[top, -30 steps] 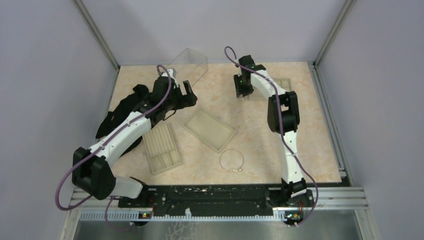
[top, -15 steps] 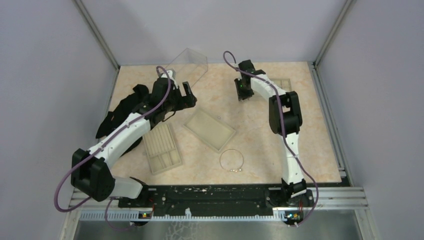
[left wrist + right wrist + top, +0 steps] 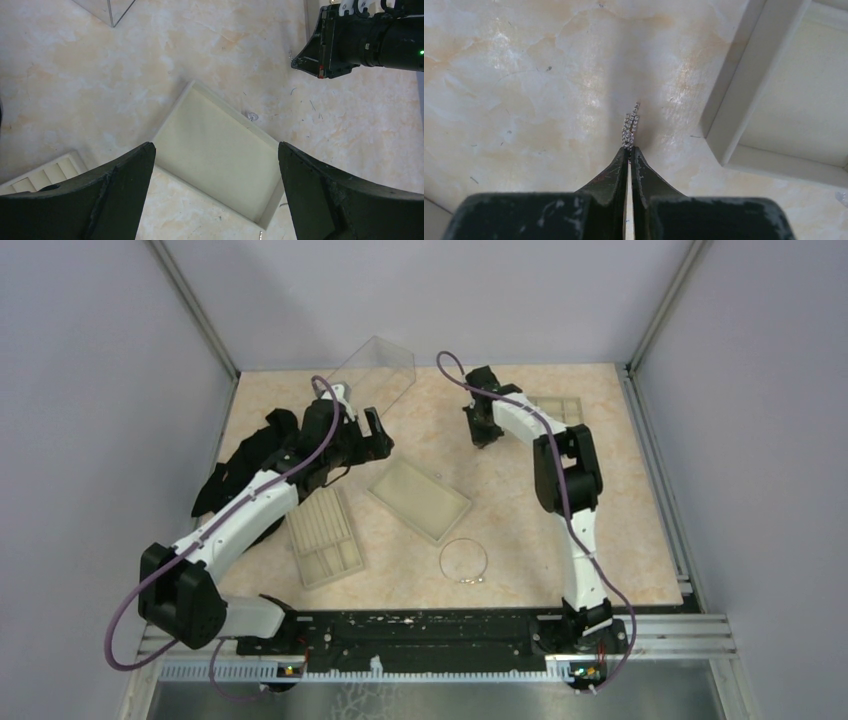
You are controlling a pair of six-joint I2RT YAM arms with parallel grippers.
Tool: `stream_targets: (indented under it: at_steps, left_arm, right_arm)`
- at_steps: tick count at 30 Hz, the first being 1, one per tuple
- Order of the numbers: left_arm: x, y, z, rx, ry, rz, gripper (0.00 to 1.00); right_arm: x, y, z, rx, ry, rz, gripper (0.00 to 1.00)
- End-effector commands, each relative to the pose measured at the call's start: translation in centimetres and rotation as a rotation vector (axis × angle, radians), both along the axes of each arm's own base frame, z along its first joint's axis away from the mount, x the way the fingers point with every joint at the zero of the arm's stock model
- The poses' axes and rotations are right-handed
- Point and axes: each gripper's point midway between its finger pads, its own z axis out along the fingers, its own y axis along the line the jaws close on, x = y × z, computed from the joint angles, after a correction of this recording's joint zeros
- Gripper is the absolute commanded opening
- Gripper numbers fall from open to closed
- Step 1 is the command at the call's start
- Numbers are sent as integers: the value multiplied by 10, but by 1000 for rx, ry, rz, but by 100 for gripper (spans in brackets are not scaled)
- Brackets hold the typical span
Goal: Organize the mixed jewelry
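Right wrist view catches the right gripper [image 3: 629, 150] pinched shut on a tiny beaded silver piece [image 3: 630, 125], its lower end hidden between the fingertips, well beyond the flat tray [image 3: 200, 130]. Left gripper [image 3: 215, 147] hangs wide open above that tray. The wire hoop [image 3: 468, 579] lies on the tabletop [image 3: 500, 490] near the tray's closest corner.
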Motion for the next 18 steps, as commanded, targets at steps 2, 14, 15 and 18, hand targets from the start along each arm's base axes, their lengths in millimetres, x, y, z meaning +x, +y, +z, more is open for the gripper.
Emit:
stream_targets:
  at_steps: [2, 14, 15, 18]
  left_arm:
    - [-5, -4, 8, -39, -21, -18, 99]
    - [-7, -2, 6, -23, -22, -25, 99]
    - [-7, -2, 5, -20, -19, -26, 99]
    - [-8, -1, 5, -14, -18, -27, 99]
  right_arm:
    - [-21, 10, 39, 76, -3, -29, 0]
    - [-34, 4, 120, 215, -153, -103, 0]
    - [-33, -2, 125, 222, -162, -121, 0]
    - [-26, -22, 141, 245, -198, -192, 0]
